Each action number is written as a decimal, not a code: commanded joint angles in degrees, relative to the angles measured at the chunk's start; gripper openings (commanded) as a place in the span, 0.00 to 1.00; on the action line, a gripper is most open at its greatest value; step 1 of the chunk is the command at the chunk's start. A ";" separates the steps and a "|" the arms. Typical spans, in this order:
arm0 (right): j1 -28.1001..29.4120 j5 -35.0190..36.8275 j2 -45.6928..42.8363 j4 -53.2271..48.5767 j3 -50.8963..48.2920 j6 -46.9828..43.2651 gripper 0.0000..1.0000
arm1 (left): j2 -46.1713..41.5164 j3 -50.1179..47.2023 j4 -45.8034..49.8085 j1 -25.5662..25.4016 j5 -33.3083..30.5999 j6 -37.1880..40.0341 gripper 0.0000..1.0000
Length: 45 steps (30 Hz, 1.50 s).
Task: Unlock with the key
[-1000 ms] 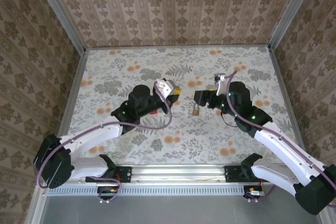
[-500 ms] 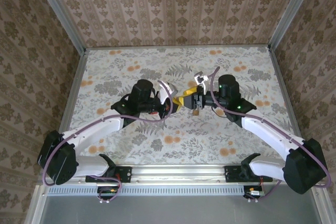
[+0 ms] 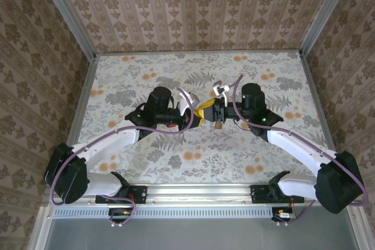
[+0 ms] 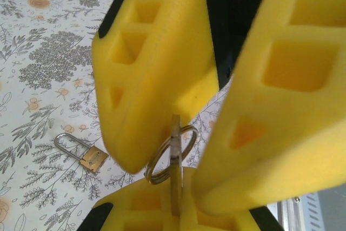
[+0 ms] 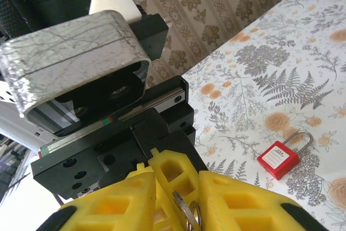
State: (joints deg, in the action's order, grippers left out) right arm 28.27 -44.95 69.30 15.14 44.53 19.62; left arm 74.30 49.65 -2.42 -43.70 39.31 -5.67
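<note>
The key point(image 4: 174, 160) hangs in the lower middle of the left wrist view, edge-on, long axis up and down the frame; we cannot tell which end is the tip. The left gripper point(image 4: 175, 150) is clamped on it, and the right gripper point(image 5: 186, 212) has its jaws narrow either side, whether pinching we cannot tell. We judge this a hand-over; next comes a firm pinch, then aiming the blade at the brass padlock point(image 4: 89, 156) at lower left

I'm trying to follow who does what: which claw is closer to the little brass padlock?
Right, narrowly. The right claw sits just behind the brass padlock; the left claw meets it tip to tip, further off to the padlock's left.
</note>
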 commanded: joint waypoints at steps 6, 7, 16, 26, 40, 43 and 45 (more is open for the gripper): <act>0.56 -1.90 0.05 0.21 1.35 -0.80 0.15 | 0.75 1.07 -2.90 1.15 3.19 -2.01 0.00; 0.60 -1.83 -0.10 0.07 1.35 -0.83 0.13 | 0.83 1.15 -3.08 1.26 3.47 -2.14 0.00; 0.90 0.41 -1.76 -1.04 1.04 -0.57 0.02 | 1.62 0.98 -4.35 1.63 4.20 -3.04 0.04; 0.91 13.40 -5.41 -3.43 -0.30 -1.59 0.00 | -1.90 -2.36 -5.49 2.72 -1.88 -2.27 0.52; 0.82 27.63 -8.28 0.48 -3.93 2.76 0.00 | -6.32 -4.86 -0.06 4.39 -36.98 -5.24 0.65; 0.87 30.08 -8.69 -0.42 -4.84 2.99 0.00 | -3.13 -2.55 8.13 6.82 -51.57 -11.94 0.73; 0.90 31.12 -9.46 -1.30 -5.36 2.75 0.00 | 0.04 -0.43 13.71 10.03 -51.36 -16.89 0.78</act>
State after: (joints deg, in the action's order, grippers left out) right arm 28.93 -17.76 61.67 13.54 40.07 21.43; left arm 71.22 46.19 1.26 -36.91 0.82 -14.79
